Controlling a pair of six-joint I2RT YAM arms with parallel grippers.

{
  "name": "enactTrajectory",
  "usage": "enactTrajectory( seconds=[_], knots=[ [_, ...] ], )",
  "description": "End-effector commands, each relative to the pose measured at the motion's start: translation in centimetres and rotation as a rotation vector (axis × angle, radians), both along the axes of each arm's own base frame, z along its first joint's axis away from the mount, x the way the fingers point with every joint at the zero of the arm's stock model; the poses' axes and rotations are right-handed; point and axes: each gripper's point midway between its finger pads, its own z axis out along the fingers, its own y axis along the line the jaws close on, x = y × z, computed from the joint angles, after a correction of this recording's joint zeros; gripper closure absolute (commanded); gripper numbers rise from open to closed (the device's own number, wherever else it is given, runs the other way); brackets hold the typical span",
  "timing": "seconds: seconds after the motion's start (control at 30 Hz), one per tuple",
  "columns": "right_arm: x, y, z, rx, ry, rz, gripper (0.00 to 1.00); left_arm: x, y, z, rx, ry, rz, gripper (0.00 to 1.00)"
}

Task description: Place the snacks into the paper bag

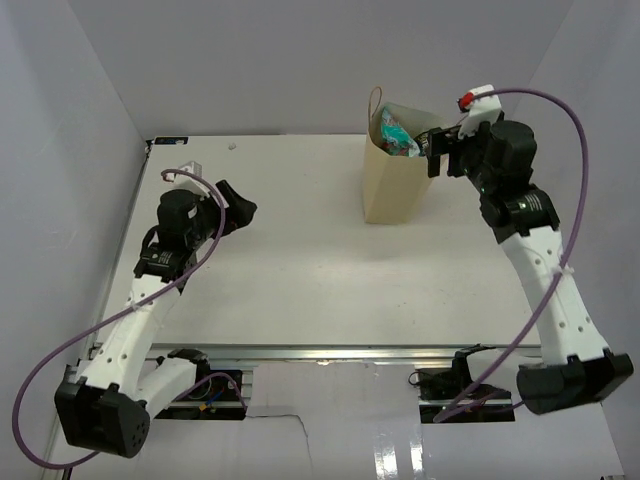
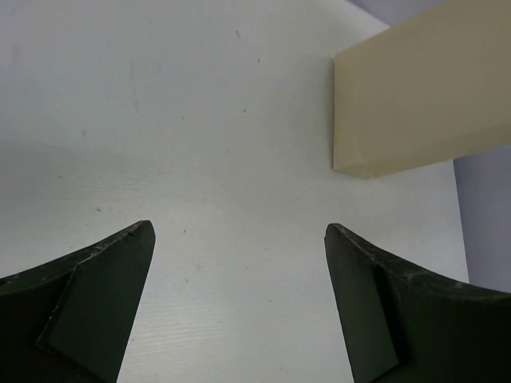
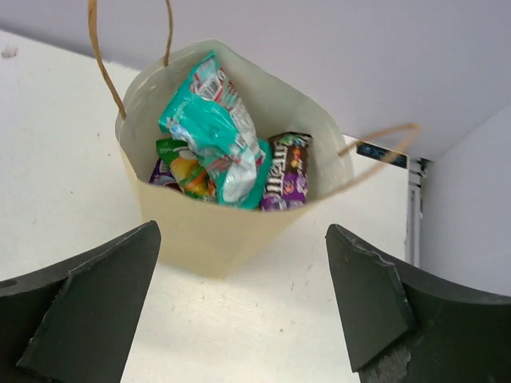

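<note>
A white table (image 1: 300, 250) sits inside plain white walls (image 1: 250, 60). The tan paper bag (image 3: 200, 231) stands upright toward its far right.

The right gripper (image 3: 241, 231) hovers just in front of the bag's mouth and slightly above it, jaws spread wide with nothing between them. Directly ahead of it, inside the bag, lie the snacks. A teal-white packet (image 3: 211, 128) is crumpled on top, a dark brown packet (image 3: 287, 163) is upright to its right, and more colourful wrappers are tucked beneath.

These look light, soft and glossy, so probably slippery. A pinch on a crimped edge would likely hold best.

The bag is thin paper, easily tipped or creased. Its loop handles (image 3: 100, 56) look too flimsy to grip.

The left gripper (image 2: 239, 227) is also wide open and empty over bare table, with the bag ahead to its right, well apart.
</note>
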Motion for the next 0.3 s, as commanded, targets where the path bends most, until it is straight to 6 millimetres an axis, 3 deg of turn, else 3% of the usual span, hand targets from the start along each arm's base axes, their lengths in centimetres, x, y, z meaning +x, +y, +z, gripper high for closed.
enactTrajectory(
  seconds=[0.0, 0.07, 0.13, 0.27],
  knots=[
    [-4.1, -3.4, -1.7, 0.035, 0.032, -0.167, 0.1, -1.0, 2.3, 5.3, 0.067, -0.175, 0.073, 0.02],
    [-6.2, -5.4, -4.2, -0.009, 0.059, -0.228, 0.1, -1.7, 1.9, 6.5, 0.056, -0.228, 0.037, 0.02],
    [-7.6, -6.5, -5.5, -0.034, 0.064, -0.252, 0.1, -2.0, 1.5, 6.9, 0.043, -0.248, 0.011, 0.02],
    [-10.2, -9.1, -9.6, -0.11, 0.099, -0.303, 0.1, -2.4, 0.7, 6.7, 0.023, -0.246, -0.029, 0.02]
  ],
)
